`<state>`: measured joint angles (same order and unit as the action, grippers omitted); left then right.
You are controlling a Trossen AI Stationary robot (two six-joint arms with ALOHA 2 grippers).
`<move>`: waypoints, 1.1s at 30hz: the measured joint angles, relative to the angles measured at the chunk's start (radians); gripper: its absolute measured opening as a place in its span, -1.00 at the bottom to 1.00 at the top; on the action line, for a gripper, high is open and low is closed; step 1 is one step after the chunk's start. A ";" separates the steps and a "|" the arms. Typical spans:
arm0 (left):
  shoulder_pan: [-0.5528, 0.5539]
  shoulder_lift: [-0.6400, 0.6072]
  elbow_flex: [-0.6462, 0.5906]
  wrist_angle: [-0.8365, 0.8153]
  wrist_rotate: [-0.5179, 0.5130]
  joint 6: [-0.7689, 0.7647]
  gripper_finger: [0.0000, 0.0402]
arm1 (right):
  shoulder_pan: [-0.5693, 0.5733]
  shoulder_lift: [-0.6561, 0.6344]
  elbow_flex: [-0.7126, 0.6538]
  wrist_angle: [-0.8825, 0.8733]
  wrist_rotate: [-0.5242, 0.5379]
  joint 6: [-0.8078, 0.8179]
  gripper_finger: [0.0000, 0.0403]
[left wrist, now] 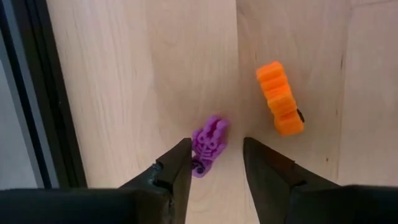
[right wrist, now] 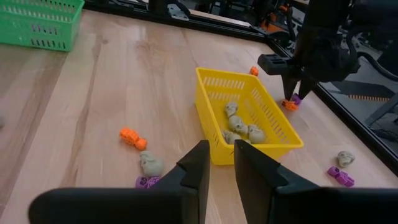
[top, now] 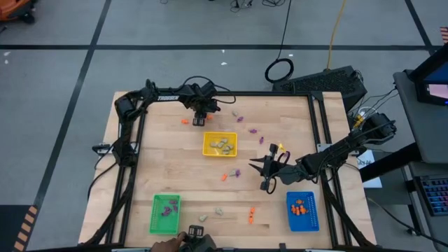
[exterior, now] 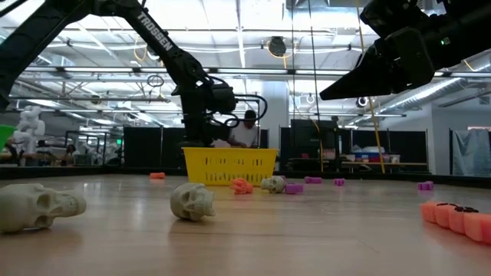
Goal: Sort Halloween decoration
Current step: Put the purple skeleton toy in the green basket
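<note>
Reaching down at the table's far left, the left gripper (left wrist: 216,163) brackets a purple trinket (left wrist: 208,146) with its fingers part-spread; the piece lies on the wood between the tips, not visibly pinched. An orange trinket (left wrist: 281,99) lies just beside it. Judged step: a pick in progress, purple first. Next move calls for the jaws to close squarely on the small piece, lift it, then carry it to the green tray (top: 166,213) at the near left, where other purple pieces lie. Centre: the yellow tray (top: 220,144) holds pale skulls (right wrist: 241,127). Loose trinkets of all three colours lie scattered about the table. Right: the right gripper (right wrist: 219,163) hangs above the table beyond the blue tray (top: 302,211), fingers narrow, nothing between them. The blue tray carries orange pieces.
</note>
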<state>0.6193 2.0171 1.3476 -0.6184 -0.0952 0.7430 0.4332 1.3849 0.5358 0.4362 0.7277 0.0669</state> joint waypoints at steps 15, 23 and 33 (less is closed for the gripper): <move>-0.006 0.000 0.000 -0.022 -0.003 -0.024 -0.77 | 0.000 0.000 0.000 0.000 0.000 0.000 -0.71; -0.007 -0.002 0.000 -0.021 -0.015 -0.031 -0.91 | 0.000 0.000 0.000 0.000 0.000 0.000 -0.71; -0.006 -0.141 -0.004 -0.047 -0.017 -0.104 -0.94 | 0.000 0.000 0.000 -0.001 0.000 0.000 -0.71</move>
<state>0.6132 1.8765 1.3440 -0.6651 -0.1117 0.6392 0.4335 1.3848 0.5358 0.4351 0.7273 0.0666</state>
